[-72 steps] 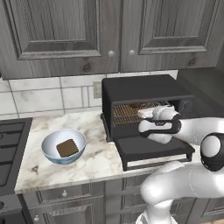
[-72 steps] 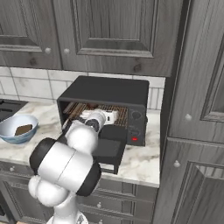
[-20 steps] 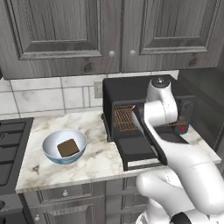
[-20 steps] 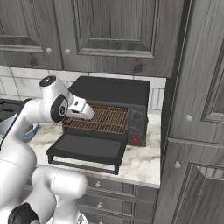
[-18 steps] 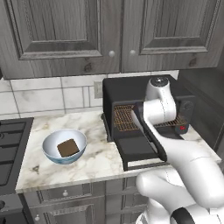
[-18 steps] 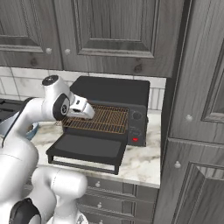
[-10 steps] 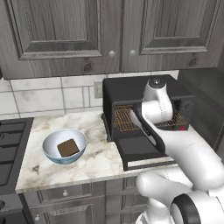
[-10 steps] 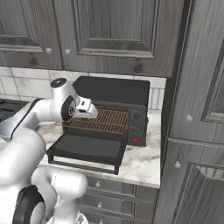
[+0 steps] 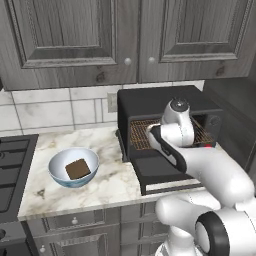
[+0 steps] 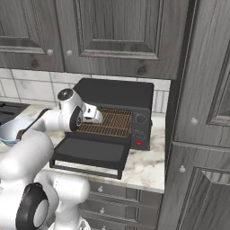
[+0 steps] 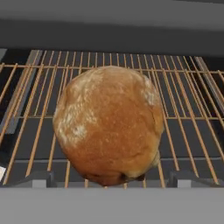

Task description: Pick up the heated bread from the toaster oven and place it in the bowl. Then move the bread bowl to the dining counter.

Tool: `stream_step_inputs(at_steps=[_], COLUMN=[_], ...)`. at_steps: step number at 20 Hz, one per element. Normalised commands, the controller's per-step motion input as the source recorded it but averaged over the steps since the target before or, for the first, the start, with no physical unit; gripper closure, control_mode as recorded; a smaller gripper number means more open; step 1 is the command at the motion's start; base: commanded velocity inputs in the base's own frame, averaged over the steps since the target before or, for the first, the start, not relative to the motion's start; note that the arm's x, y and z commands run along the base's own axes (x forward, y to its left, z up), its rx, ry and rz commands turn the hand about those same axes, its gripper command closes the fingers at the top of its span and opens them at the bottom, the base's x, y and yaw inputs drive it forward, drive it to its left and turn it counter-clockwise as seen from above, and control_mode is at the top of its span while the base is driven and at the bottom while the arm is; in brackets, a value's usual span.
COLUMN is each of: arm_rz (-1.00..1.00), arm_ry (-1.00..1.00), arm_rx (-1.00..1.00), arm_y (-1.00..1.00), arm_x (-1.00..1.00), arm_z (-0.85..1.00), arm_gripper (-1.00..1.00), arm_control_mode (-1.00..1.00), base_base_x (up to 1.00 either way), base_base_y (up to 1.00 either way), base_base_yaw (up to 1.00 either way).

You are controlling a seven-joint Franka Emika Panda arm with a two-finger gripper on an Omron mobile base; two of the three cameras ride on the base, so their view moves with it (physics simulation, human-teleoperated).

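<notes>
Inside the oven (image 9: 150,112), the bun (image 11: 109,124) is seen on the rack (image 11: 183,100). The gripper (image 10: 96,114), spread wide and holding nothing, has been brought nearer the opening than half a second ago.

Dark grey wall cabinets (image 9: 125,40); pale tiled backsplash (image 9: 60,107); marble worktop (image 9: 107,175); perhaps a stovetop (image 9: 12,170).

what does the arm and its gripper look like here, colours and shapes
The arm is made of glossy white, rounded shells with dark grey to black joints, one capped by a round grey disc. The hand is a white block. No cables are visible.
</notes>
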Motion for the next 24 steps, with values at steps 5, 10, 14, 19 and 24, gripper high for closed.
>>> stream_step_inputs(at_steps=[5, 10, 14, 19, 24], arm_rz=[0.0, 0.0, 0.0, 0.0, 0.0], arm_ry=[-0.1, -0.09, -0.05, -0.01, 0.0], arm_rx=[0.11, 0.01, 0.0, 0.0, 0.0], arm_y=[0.0, 0.0, 0.0, 0.0, 0.0], arm_x=[0.19, 0.21, 0.16, 0.01, -0.11], arm_z=[-0.2, -0.07, -0.17, -0.12, 0.01], arm_gripper=[-1.0, -1.0, -1.0, 1.0, 1.0], arm_control_mode=[-1.0, -1.0, -1.0, -1.0, -1.0], base_base_x=[0.0, 0.0, 0.0, 0.0, 0.0], base_base_y=[0.0, 0.0, 0.0, 0.0, 0.0], base_base_yaw=[0.0, 0.0, 0.0, 0.0, 0.0])
